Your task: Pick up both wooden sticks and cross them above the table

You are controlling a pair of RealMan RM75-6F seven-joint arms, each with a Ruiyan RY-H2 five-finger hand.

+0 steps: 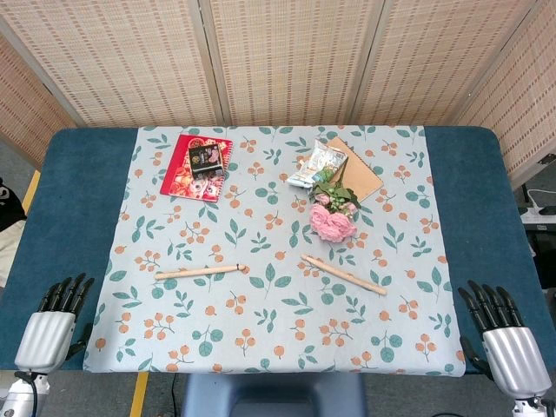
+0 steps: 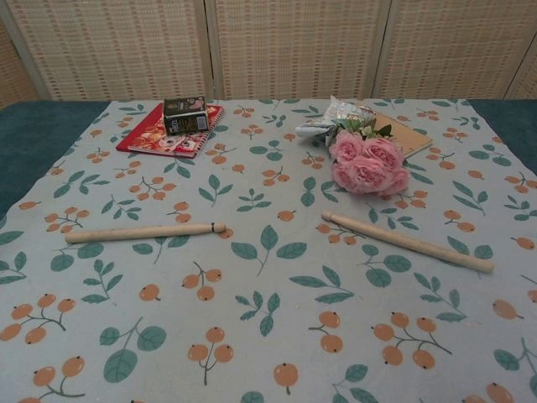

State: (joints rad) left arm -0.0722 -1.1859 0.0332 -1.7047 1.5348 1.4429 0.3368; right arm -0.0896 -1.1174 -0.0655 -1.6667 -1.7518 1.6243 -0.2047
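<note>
Two wooden sticks lie on the floral cloth [image 1: 278, 339]. The left stick [image 1: 201, 272] [image 2: 144, 232] lies almost level, left of centre. The right stick [image 1: 344, 274] [image 2: 407, 242] slants down to the right, just below the pink flowers. My left hand [image 1: 54, 327] is raised over the near left corner of the table, fingers straight and apart, holding nothing. At the near right corner my right hand [image 1: 506, 339] is raised the same way, empty. Both hands are well away from the sticks. The chest view shows neither hand.
A bunch of pink flowers [image 1: 333, 217] [image 2: 366, 164] lies behind the right stick. A red notebook [image 1: 196, 165] with a small dark box [image 2: 185, 115] on it sits at the back left. A snack packet [image 1: 315, 164] and a brown pad [image 1: 360, 178] lie at the back.
</note>
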